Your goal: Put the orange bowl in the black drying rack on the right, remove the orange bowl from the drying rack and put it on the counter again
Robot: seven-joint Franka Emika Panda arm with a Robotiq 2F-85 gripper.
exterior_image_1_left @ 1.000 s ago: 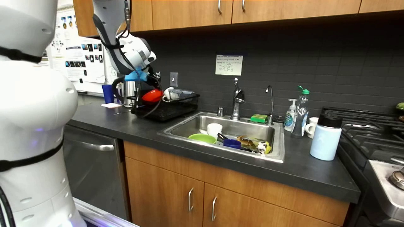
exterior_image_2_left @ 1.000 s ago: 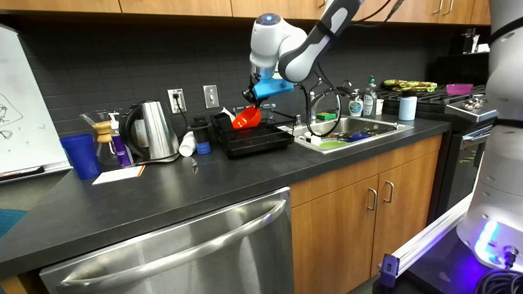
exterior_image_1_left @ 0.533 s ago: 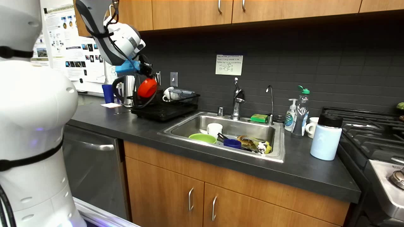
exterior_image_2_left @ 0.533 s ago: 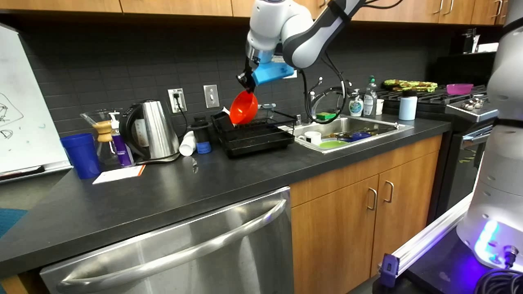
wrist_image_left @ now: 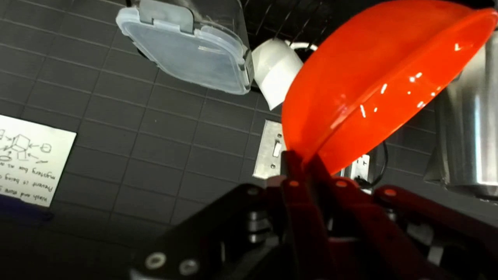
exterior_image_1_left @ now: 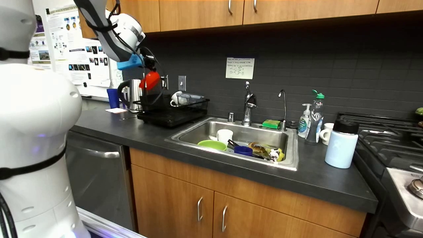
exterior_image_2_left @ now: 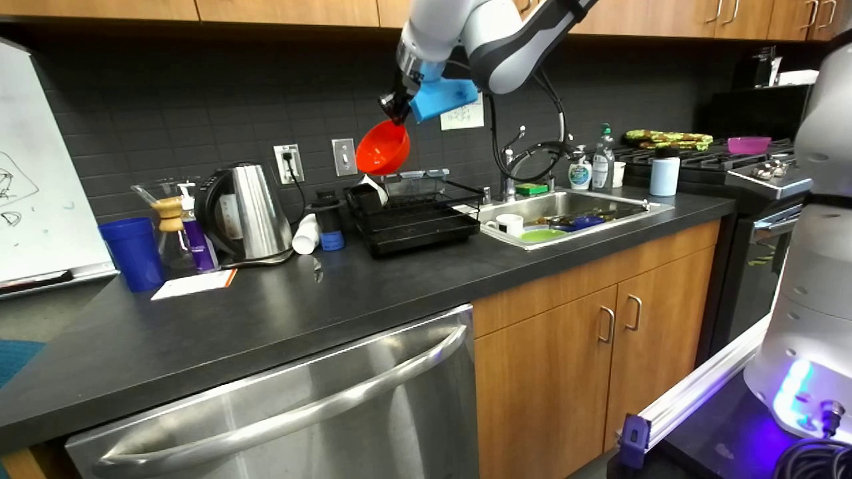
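The orange bowl [exterior_image_1_left: 150, 80] hangs tilted in the air above the black drying rack [exterior_image_1_left: 173, 115]. Both also show in an exterior view, the bowl [exterior_image_2_left: 383, 148] over the left back part of the rack [exterior_image_2_left: 423, 229]. My gripper [exterior_image_2_left: 397, 120] is shut on the bowl's rim from above. In the wrist view the fingertips [wrist_image_left: 305, 165] pinch the rim of the bowl [wrist_image_left: 362, 85], which covers part of the rack behind it. The bowl is apart from the rack. The dark counter [exterior_image_2_left: 266, 319] runs in front of the rack and to its left.
A white mug [wrist_image_left: 276, 70] and a lidded clear container [wrist_image_left: 186, 50] stand in the rack. A steel kettle [exterior_image_2_left: 259, 213], a dark jar [exterior_image_2_left: 327, 223], a blue cup [exterior_image_2_left: 133, 253] and a paper card [exterior_image_2_left: 193, 284] are left of it. The sink [exterior_image_2_left: 599, 206] holds dishes. Wall cabinets [exterior_image_2_left: 286, 12] hang above.
My gripper has lifted the bowl up out of the rack and moved it toward the kettle side. The bowl has tilted, its opening turning toward the kettle side.
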